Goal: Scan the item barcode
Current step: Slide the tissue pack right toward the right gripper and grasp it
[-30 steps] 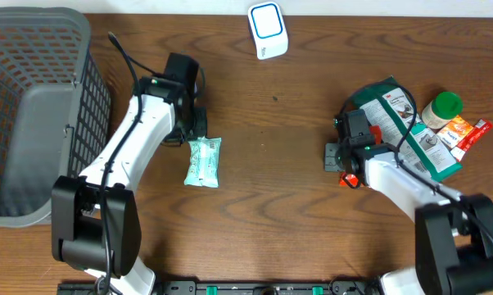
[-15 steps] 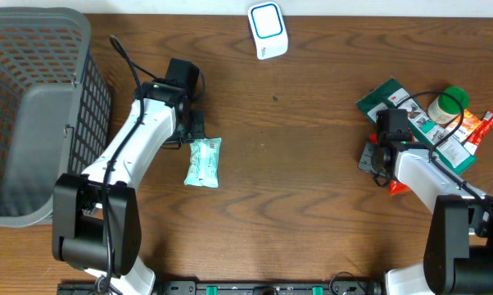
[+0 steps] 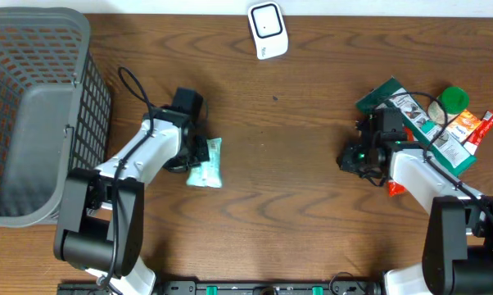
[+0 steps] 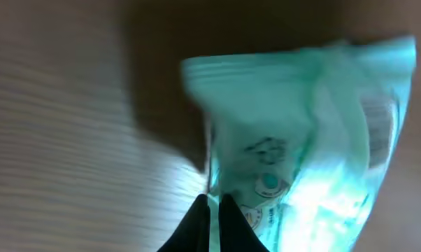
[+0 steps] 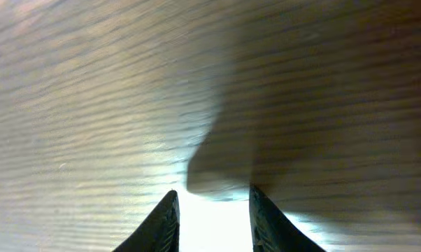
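The item, a mint-green packet (image 3: 207,166), lies on the wooden table left of centre; in the left wrist view the packet (image 4: 301,140) is blurred and casts a dark shadow at its upper left. My left gripper (image 3: 198,153) is shut, its black tips (image 4: 212,204) resting against the packet's left edge, with only a sliver of green showing between them. The white scanner (image 3: 267,30) stands at the table's far edge. My right gripper (image 3: 350,158) hangs open over bare wood (image 5: 212,206), holding nothing.
A grey mesh basket (image 3: 87,49) fills the far left. At the right lies a pile: a green bag (image 3: 394,102), a green-lidded bottle (image 3: 454,99) and orange and red packets (image 3: 469,127), close behind my right arm.
My left gripper slid towards the near edge onto the packet's left edge, staying shut. My right gripper swung right to the pile, then back left, and its jaws opened.
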